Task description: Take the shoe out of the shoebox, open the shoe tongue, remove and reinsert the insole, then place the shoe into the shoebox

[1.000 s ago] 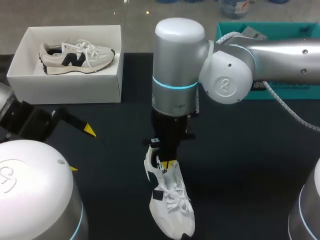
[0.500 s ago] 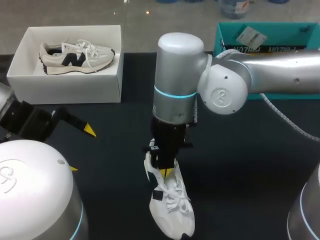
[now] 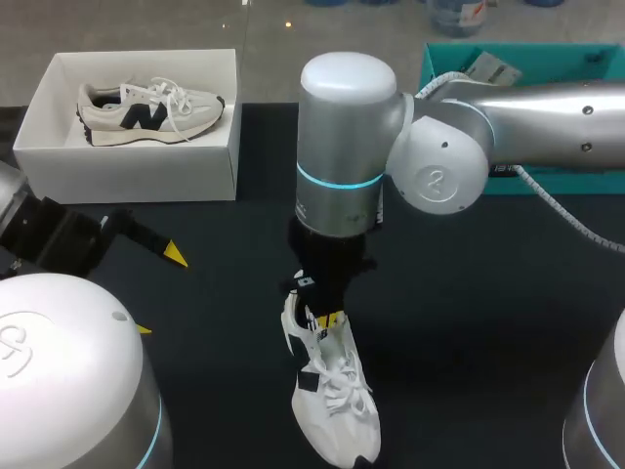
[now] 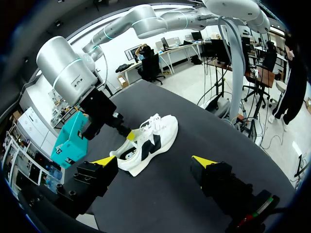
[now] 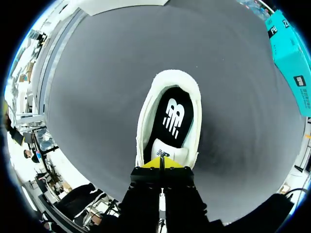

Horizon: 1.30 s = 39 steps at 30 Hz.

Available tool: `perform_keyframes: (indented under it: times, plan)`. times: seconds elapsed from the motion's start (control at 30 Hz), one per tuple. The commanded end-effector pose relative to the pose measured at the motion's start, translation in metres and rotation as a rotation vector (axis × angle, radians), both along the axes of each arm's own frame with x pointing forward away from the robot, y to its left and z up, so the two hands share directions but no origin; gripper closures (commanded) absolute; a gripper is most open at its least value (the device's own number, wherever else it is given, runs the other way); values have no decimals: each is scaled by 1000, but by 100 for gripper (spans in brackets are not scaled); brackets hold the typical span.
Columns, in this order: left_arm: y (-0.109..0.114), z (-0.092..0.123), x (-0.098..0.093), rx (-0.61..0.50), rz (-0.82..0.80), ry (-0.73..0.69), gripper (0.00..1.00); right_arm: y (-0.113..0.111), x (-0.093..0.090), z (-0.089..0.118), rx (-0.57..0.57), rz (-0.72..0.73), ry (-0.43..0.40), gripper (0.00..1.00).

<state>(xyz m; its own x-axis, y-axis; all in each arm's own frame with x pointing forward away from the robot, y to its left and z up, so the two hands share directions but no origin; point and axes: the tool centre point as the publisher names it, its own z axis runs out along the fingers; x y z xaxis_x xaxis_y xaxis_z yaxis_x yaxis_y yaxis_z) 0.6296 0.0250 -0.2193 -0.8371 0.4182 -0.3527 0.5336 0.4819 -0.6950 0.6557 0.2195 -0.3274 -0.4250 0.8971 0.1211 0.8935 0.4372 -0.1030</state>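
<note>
White shoe (image 3: 332, 391), standing on its sole on the black desk (image 3: 488, 322), well apart from the shoebox (image 3: 137, 161); black insole (image 5: 172, 121) seated inside. Right jaws were pressed together at the tongue (image 5: 167, 149); left jaws hung spread over the desk's left side, well apart from the shoe. Risk noted: with nothing pinning the sole, the light shoe would likely have lifted or skidded with the tongue, or the thin flap slipped free.

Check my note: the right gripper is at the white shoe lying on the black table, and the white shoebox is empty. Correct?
Not quite. The shoebox is not empty: the head view shows a second shoe lying in it. The rest holds: the right gripper is at the white shoe on the black table.
</note>
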Motion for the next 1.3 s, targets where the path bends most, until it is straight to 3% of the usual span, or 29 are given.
perform_keyframes:
  times: [0.03,0.17,0.2,0.23,1.0,1.2,1.3]
  plan:
    - [0,0,0,4,0,0,0,-12,3,39,7,233,-150,100]
    - [0,0,0,4,0,0,0,-15,14,52,53,380,-99,100]
    - [0,0,0,4,0,0,0,-15,14,52,53,380,-99,73]
    - [0,0,0,4,0,0,0,-15,14,52,53,380,-99,0]
    - [0,0,0,4,0,0,0,-15,14,52,53,380,-99,0]
    - [0,0,0,4,0,0,0,-13,19,45,126,618,-131,0]
    - [0,0,0,4,0,0,0,-10,19,41,178,729,-109,0]
